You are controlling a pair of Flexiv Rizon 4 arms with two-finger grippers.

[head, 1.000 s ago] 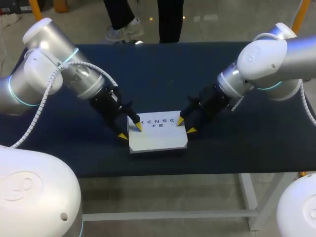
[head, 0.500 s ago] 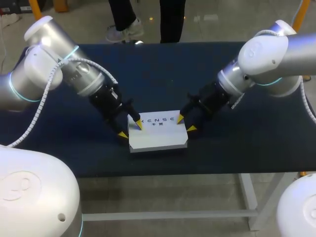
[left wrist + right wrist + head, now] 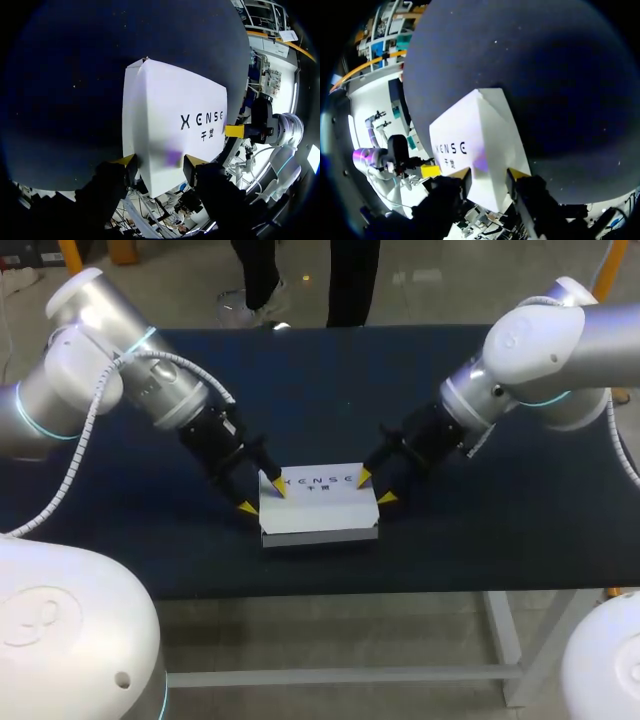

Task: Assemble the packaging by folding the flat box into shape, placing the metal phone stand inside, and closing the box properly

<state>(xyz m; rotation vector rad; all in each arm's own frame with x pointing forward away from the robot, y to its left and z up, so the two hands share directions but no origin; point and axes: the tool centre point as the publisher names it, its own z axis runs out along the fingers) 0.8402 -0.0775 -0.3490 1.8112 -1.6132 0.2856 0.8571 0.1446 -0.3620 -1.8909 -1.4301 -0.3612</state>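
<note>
Two ends of the box (image 3: 320, 502) are each pinched. The left gripper (image 3: 262, 498) is clamped on the left end and the right gripper (image 3: 376, 488) on the right end. In each wrist view a corner of the box fills the gap between the yellow tips, and both tips press against the white card. The box sits in the lower middle of the head view, printed face up, on the table (image 3: 470, 530) or just above it; I cannot tell which. By my reading the task is far along. The card is no longer flat but stands as a shallow box not yet closed, with its lid's front flap still untucked and its grey front wall showing. The stand is nowhere in sight, so it is probably inside, though nothing here proves it. What seems left is small: tucking in the front flap, where the left wrist view shows a slight raised seam at the far corner, then letting go. For room, the box lies near the table's front edge, at the bottom of the head view, so there is little margin that way. Toward the top, left and right the dark surface runs wide. The two grippers stand apart by the box's own length, so they have no slack to close in on each other.
</note>
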